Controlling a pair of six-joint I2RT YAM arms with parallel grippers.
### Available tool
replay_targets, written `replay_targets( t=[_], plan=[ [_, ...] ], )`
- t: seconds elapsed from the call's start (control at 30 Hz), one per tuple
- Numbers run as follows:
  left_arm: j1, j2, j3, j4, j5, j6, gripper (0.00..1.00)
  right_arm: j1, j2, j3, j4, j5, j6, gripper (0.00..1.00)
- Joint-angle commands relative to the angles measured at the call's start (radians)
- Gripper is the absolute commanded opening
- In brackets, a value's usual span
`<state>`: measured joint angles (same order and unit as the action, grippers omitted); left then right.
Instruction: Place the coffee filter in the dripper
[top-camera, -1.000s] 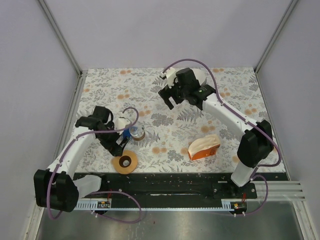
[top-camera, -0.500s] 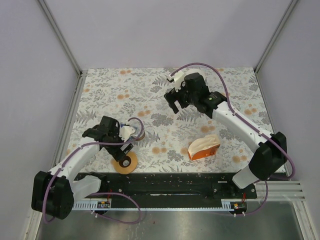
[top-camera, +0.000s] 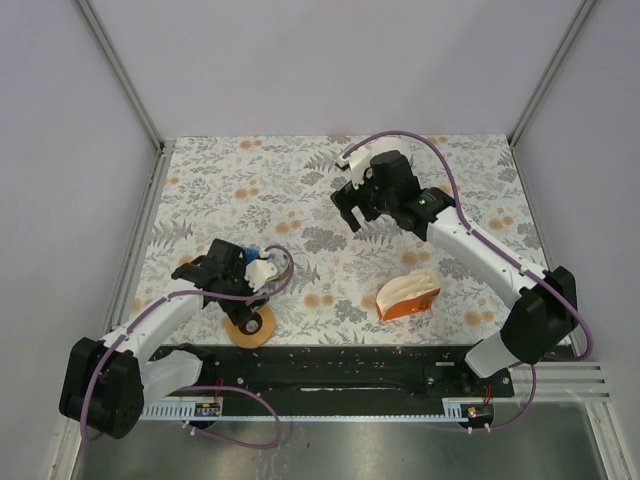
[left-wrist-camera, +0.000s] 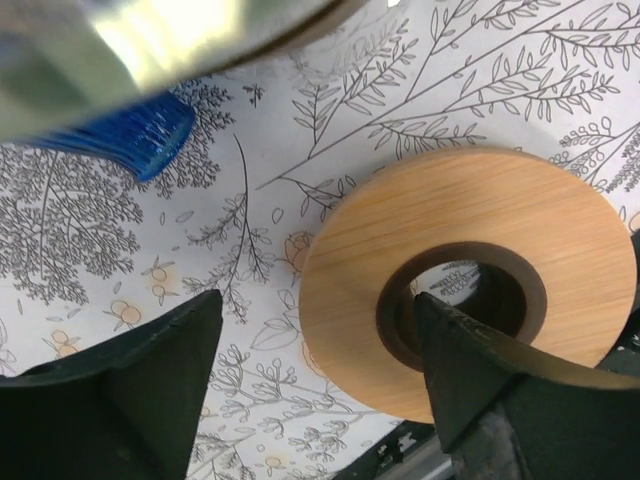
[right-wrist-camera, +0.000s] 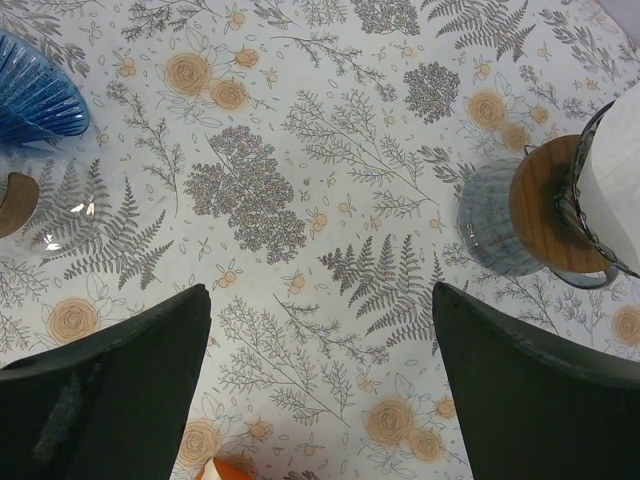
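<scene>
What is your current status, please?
Left gripper open above wooden ring. Right gripper open, empty. Filter in wire holder, away from blue dripper. Glass beside holder.

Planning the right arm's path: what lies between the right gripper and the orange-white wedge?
In the top view, only bare floral cloth separates right gripper and wedge.

Bright even light, soft shadows; left wrist top edge blurred.
</scene>
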<state>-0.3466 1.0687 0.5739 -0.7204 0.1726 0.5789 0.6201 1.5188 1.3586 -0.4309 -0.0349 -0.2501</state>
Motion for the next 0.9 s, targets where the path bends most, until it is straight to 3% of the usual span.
replay_targets(
  t=[0.0, 0.17, 0.37, 0.53, 0.87],
  plan=[
    [-0.005, 0.040, -0.035, 0.016, -0.053, 0.039, 0.76, 0.006, -0.048, -0.004, 0.046, 0.024, -0.012, 0.99],
    [-0.005, 0.054, -0.011, 0.015, -0.036, 0.025, 0.53, 0.006, -0.046, -0.007, 0.044, 0.027, -0.011, 1.00],
    [-0.005, -0.016, 0.009, -0.073, 0.008, 0.073, 0.46, 0.006, -0.060, -0.016, 0.041, 0.053, -0.020, 1.00],
    [-0.003, -0.030, 0.026, -0.119, -0.031, 0.085, 0.61, 0.006, -0.055, -0.012, 0.041, 0.043, -0.017, 0.99],
    [0.103, 0.049, 0.037, -0.074, -0.032, 0.061, 0.74, 0.006, -0.066, -0.027, 0.041, 0.038, -0.023, 0.99]
  ],
)
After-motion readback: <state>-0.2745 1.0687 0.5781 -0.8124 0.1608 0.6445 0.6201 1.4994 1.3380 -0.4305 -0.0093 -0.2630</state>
